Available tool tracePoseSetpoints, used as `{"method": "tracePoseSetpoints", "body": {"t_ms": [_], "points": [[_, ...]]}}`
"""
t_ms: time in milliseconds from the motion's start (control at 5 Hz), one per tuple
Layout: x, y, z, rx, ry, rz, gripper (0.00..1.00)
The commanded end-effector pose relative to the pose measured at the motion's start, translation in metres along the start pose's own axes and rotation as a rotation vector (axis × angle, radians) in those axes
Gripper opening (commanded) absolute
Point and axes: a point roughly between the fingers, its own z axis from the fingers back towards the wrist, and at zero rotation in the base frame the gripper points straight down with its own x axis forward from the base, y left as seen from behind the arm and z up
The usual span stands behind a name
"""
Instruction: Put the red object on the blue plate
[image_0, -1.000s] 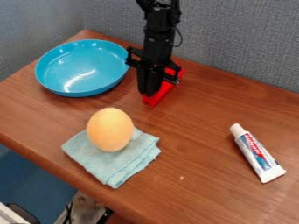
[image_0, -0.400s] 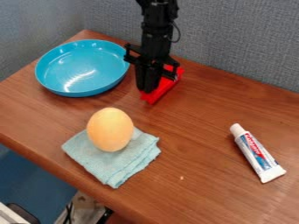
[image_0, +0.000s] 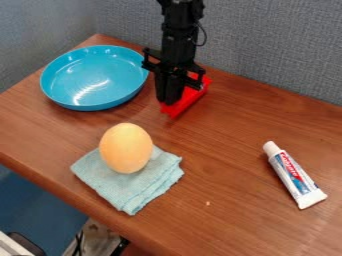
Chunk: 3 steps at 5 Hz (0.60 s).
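The red object (image_0: 191, 98) is a small red block lying at an angle just right of the blue plate (image_0: 91, 80), a round cyan dish at the table's back left. My black gripper (image_0: 170, 97) comes straight down onto the block's left end. Its fingers are closed around that end and hide part of it. The block's lower tip looks slightly raised off the wood. The plate holds nothing.
An orange egg-shaped ball (image_0: 126, 148) rests on a folded teal cloth (image_0: 144, 183) near the front edge. A toothpaste tube (image_0: 293, 172) lies at the right. A grey wall stands behind the wooden table (image_0: 227, 140).
The gripper has shifted slightly up and to the left, and the red block has moved with it. Nothing else has moved.
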Motion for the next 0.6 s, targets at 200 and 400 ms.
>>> {"method": "tracePoseSetpoints", "body": {"t_ms": [200,400], "points": [[0.0026,0.0084,0.046,0.023,-0.126,0.01,0.0],[0.0019,0.0085,0.0491,0.021,-0.13,0.005,0.0]]}}
